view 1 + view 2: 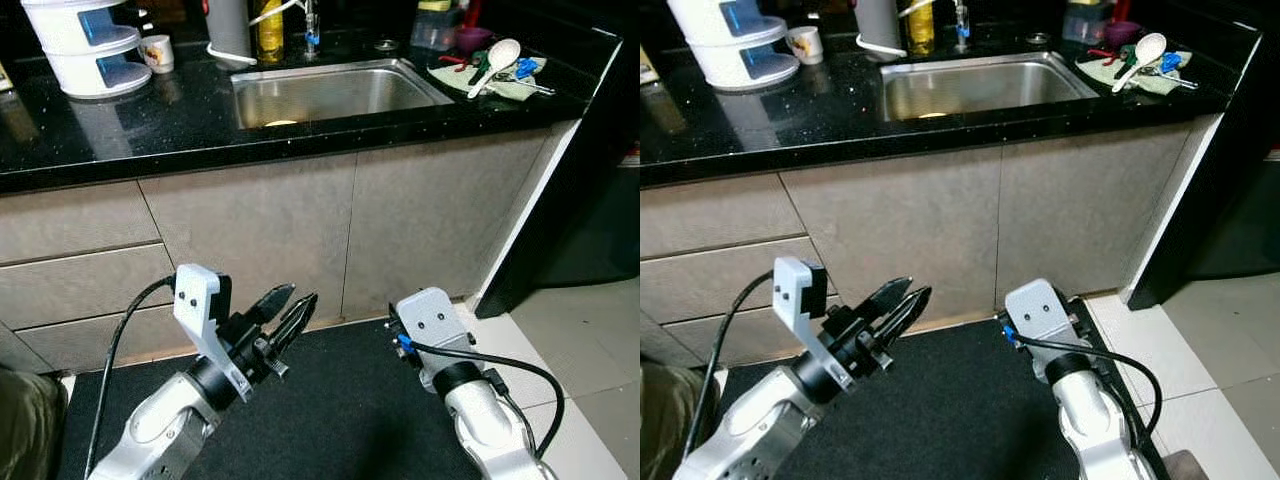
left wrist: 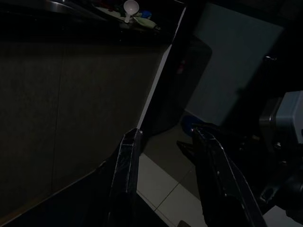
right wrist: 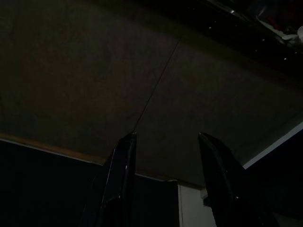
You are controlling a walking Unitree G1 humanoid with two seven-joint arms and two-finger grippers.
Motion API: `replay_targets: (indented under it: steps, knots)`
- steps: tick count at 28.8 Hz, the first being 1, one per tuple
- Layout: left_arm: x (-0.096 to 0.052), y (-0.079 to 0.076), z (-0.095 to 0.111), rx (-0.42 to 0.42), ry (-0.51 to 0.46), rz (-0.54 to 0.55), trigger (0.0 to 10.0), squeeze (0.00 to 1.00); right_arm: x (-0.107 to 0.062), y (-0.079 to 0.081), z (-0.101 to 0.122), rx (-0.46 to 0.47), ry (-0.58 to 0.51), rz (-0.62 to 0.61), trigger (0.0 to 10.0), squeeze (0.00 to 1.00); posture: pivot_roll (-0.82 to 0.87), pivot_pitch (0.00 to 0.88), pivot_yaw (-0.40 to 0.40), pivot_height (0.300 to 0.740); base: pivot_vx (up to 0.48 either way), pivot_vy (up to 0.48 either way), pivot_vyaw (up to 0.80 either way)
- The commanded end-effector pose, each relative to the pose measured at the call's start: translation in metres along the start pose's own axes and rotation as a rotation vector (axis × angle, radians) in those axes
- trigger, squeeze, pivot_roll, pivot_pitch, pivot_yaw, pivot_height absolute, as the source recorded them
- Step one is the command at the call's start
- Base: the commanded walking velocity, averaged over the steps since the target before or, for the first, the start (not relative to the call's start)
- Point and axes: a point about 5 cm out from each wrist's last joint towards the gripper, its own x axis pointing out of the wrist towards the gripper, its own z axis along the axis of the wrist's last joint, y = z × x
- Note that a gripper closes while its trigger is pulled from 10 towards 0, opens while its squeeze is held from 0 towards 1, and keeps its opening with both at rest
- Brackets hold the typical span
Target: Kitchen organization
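Head views bright, sharp; wrist views v. dark.

Black countertop (image 1: 150, 130) over grey cabinets (image 1: 260, 230); dark mat (image 1: 340, 410), pale tiles (image 1: 590, 350).

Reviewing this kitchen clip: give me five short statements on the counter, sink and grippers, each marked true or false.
1. The white plastic spoon lies on a cloth right of the stainless steel sink. True.
2. The left gripper holds a mug. False: its fingers are apart and empty.
3. The white stacked container stands on the black countertop left of the sink. True.
4. The right gripper is shut. False: its fingers stand apart.
5. The grey cabinet doors below the sink hang open. False: they are closed.
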Motion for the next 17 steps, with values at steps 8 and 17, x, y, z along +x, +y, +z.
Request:
replay_targets:
  steps: [8, 17]
  knots:
    - [-0.0016, 0.0042, -0.0020, -0.023, 0.017, 0.006, 10.0, 0.00, -0.0014, 0.0049, 0.0013, -0.002, -0.014, 0.007, 10.0, 0.00, -0.06, 0.002, 0.034, 0.740, 0.000, 0.000, 0.00]
    - [-0.0013, 0.0036, -0.0017, -0.028, 0.016, 0.003, 10.0, 0.00, -0.0019, 0.0041, 0.0012, -0.003, -0.011, 0.008, 10.0, 0.00, -0.06, 0.008, 0.031, 0.740, 0.000, 0.000, 0.00]
